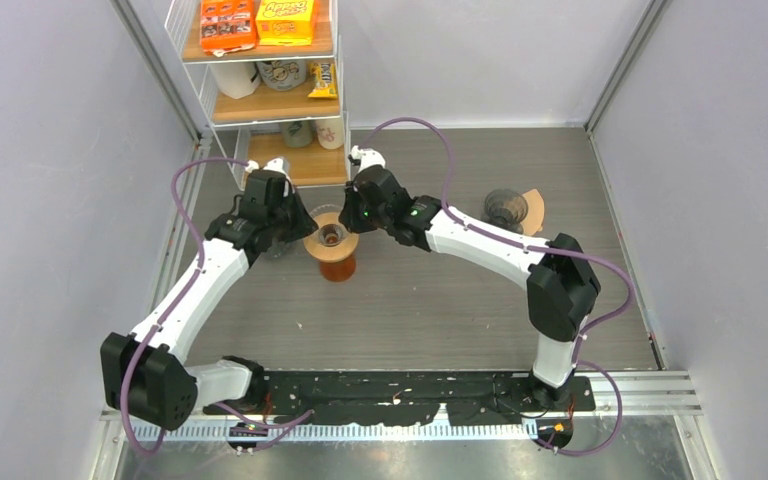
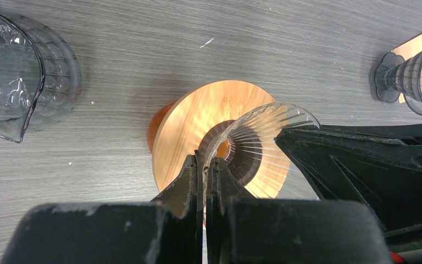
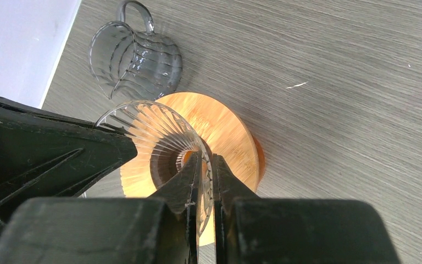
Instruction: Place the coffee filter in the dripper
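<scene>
A clear ribbed dripper [image 1: 331,234] with a round wooden collar [image 2: 195,118] stands on an orange base [image 1: 337,266] mid-table. My left gripper [image 2: 204,162] is shut on the near side of its glass rim [image 2: 266,118]. From the opposite side, my right gripper [image 3: 207,159] is shut on the same rim [image 3: 143,118]. In the top view both grippers, left [image 1: 310,228] and right [image 1: 352,222], meet over the dripper. The tan coffee filter [image 1: 535,210] lies on the table far to the right, partly under a smoky dripper [image 1: 506,207]. The filter [image 2: 416,45] also shows in the left wrist view.
A clear glass pitcher [image 3: 134,60] stands just left of the held dripper, close to the left wall; it also shows as the pitcher [image 2: 16,71]. A wire shelf [image 1: 265,100] with snack boxes and mugs stands at the back left.
</scene>
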`<action>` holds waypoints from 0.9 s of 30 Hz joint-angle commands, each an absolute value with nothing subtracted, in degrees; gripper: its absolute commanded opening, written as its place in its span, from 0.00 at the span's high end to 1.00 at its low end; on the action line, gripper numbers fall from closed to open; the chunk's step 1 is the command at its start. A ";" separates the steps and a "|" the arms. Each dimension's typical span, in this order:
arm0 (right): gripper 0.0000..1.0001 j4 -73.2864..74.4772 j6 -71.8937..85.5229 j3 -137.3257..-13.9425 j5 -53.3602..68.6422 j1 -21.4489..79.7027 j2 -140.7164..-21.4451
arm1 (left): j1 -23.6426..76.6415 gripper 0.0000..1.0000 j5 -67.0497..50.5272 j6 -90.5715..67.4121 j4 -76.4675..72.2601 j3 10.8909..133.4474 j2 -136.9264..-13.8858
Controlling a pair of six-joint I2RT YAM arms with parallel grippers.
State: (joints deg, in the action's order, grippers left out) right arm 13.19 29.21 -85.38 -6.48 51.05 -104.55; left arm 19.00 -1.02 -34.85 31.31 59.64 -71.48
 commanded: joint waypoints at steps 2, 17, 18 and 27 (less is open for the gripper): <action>0.95 31.18 24.88 -86.47 -4.66 52.74 -109.68 | 20.48 1.00 0.24 -34.28 39.92 59.96 -74.73; 0.94 33.20 25.30 -98.21 -4.08 52.81 -108.60 | 20.83 0.95 -2.10 -33.84 40.07 66.23 -72.70; 0.93 33.30 25.48 -98.46 -4.06 52.82 -108.62 | 20.90 0.94 -2.15 -33.76 40.19 66.46 -72.56; 0.86 32.19 25.80 -96.75 -6.11 53.64 -106.93 | 21.35 0.83 -2.20 -32.98 39.59 65.23 -70.74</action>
State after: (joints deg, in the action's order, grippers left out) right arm 29.52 27.03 -96.66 -5.08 51.44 -107.42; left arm 20.23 -1.63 -34.13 39.00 64.34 -72.47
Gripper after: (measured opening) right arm 0.129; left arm 0.145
